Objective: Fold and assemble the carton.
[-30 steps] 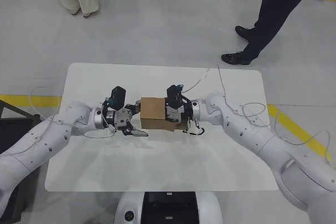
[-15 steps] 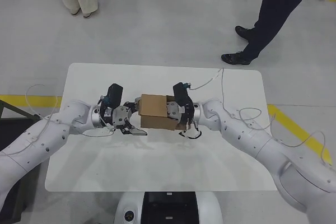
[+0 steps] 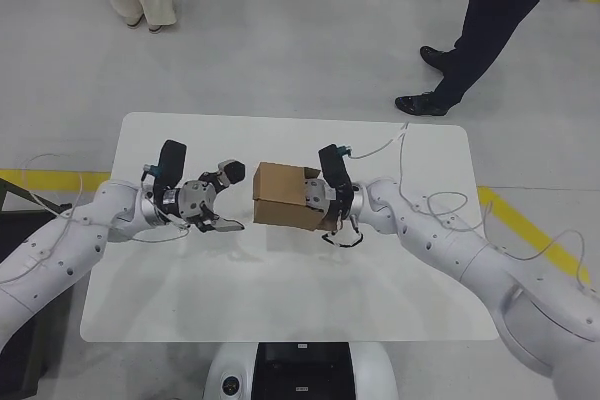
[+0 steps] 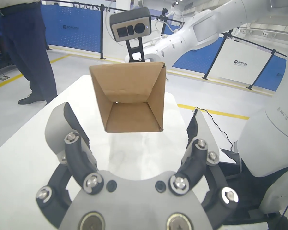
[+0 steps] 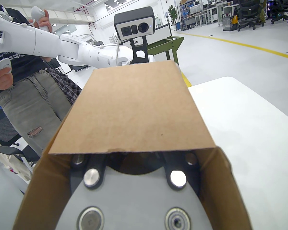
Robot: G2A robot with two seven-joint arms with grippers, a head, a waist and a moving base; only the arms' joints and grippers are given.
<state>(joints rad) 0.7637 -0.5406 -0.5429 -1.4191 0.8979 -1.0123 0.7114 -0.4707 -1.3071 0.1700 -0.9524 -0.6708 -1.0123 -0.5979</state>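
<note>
Right tool (image 3: 320,202) deep inside carton (image 3: 280,195)

The carton (image 3: 280,195) is hanging above the middle of the table (image 3: 280,290), its right end sitting around the right claw (image 3: 325,197). The left claw (image 3: 230,198) is hovering just left of the carton's closed end, apart from it.
</note>
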